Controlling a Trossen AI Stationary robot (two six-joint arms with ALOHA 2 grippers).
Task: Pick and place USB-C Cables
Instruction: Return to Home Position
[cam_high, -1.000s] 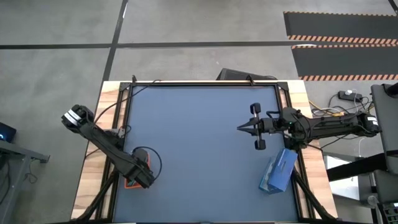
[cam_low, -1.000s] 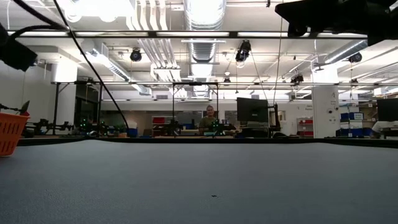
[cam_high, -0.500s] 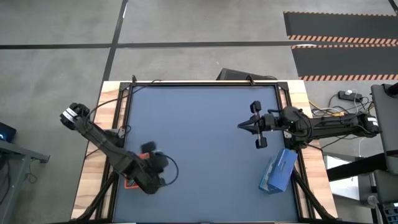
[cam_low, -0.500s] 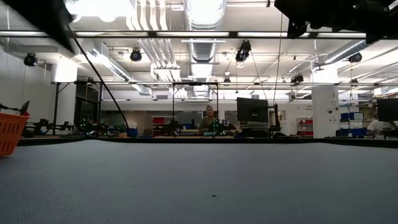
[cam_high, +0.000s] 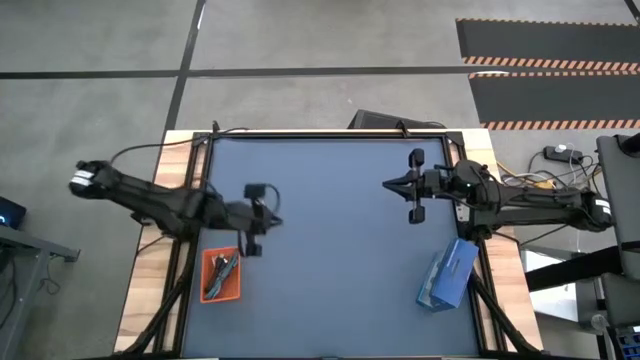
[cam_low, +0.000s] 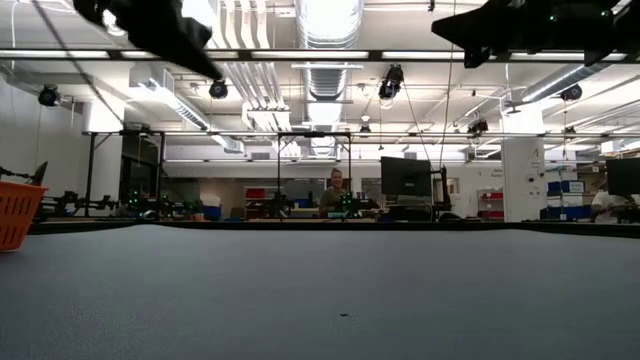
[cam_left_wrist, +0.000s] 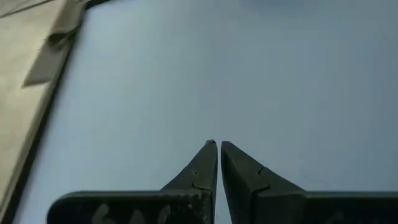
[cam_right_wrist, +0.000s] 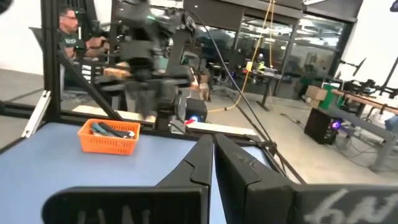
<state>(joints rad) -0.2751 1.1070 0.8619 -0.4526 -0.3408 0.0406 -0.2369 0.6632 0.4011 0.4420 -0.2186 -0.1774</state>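
The orange tray (cam_high: 222, 276) sits near the table's near left corner, and several short bundled USB-C cables (cam_high: 219, 267) lie inside it. The right wrist view also shows the tray (cam_right_wrist: 108, 137) with the cables (cam_right_wrist: 112, 129) in it. My left gripper (cam_high: 279, 222) hovers shut over the bare blue mat, just beyond the tray toward the far side, and holds nothing (cam_left_wrist: 217, 144). My right gripper (cam_high: 387, 184) is shut and empty, raised over the right half of the table and pointing left (cam_right_wrist: 211, 140).
A flat blue box (cam_high: 447, 275) lies near the table's near right corner. The tray's edge (cam_low: 14, 214) shows at the far left of the low view. The blue mat (cam_high: 330, 260) lies bare between the arms. People sit in the room behind the table.
My left gripper has risen from over the orange tray and swung toward the far edge and a little right, uncovering the tray and the cables in it. My right gripper has drifted slightly toward the far edge.
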